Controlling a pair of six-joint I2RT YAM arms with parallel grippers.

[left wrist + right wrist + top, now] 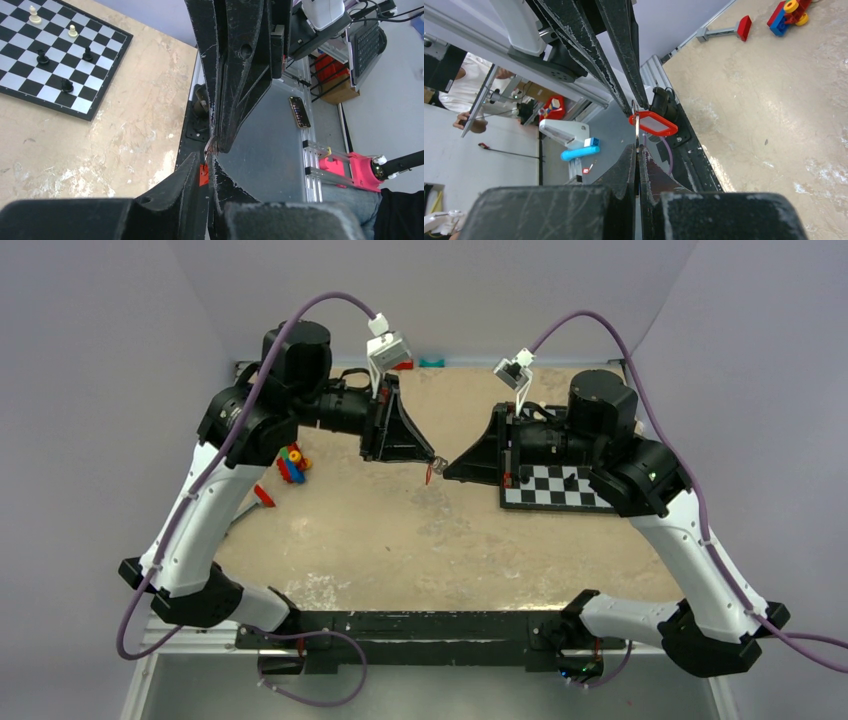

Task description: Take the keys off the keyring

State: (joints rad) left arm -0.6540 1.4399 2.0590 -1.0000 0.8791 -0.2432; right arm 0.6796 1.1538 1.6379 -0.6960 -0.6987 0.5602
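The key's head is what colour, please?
The key's head is red, clearest in the right wrist view.

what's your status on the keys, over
Right gripper shut on the keyring. Left gripper narrow at its top, grip unclear. Keys not yet off, hanging mid-air. Nothing blocking.

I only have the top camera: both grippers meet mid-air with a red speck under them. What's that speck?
Observer: The keys, in the right wrist view: a red head with a white window.
Operator: Is anything holding them?
Observer: The right gripper looks shut on the silvery keyring beside that head.
Operator: And the other gripper?
Observer: A thin loop at the tips of the left gripper; whether they grip it, I can't tell.
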